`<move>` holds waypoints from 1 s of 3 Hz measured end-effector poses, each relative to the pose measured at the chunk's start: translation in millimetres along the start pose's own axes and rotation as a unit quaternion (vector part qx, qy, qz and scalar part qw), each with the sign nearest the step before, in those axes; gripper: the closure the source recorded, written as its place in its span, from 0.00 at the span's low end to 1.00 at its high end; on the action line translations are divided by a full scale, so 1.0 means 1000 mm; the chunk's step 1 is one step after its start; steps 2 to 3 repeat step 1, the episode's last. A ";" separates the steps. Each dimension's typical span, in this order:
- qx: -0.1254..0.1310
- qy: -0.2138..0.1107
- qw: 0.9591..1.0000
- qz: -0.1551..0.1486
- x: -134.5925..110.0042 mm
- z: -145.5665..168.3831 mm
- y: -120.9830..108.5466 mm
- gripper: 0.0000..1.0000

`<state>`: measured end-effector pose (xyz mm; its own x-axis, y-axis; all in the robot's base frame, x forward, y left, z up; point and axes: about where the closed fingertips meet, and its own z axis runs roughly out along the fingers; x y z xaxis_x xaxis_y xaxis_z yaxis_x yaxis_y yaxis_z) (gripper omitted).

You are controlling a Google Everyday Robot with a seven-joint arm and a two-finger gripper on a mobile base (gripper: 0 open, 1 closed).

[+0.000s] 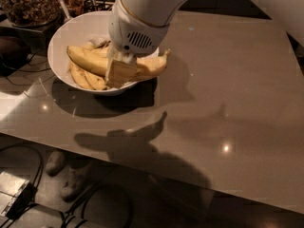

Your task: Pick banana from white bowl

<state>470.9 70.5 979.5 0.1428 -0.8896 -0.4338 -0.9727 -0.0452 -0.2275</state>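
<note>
The long yellow banana [88, 60] is clamped across its middle by my gripper [119, 71]. Its stem end [164, 57] sticks out to the right, past the rim of the white bowl [58, 42]. The banana hangs level above the bowl, and its shadow falls on the table in front. My gripper's beige fingers [118, 74] are closed around it, and the white wrist housing [137, 30] hides the bowl's back right part. Shorter bananas [87, 80] still lie inside the bowl at the front left.
A glass jar of brown nuts [27, 4] stands at the far left behind the bowl. The brown table [228, 89] stretches to the right and front. Below its front edge are cables, shoes [71, 177] and a small box [12, 191] on the floor.
</note>
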 end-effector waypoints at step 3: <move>-0.001 0.005 1.000 0.007 0.006 0.000 0.004 1.00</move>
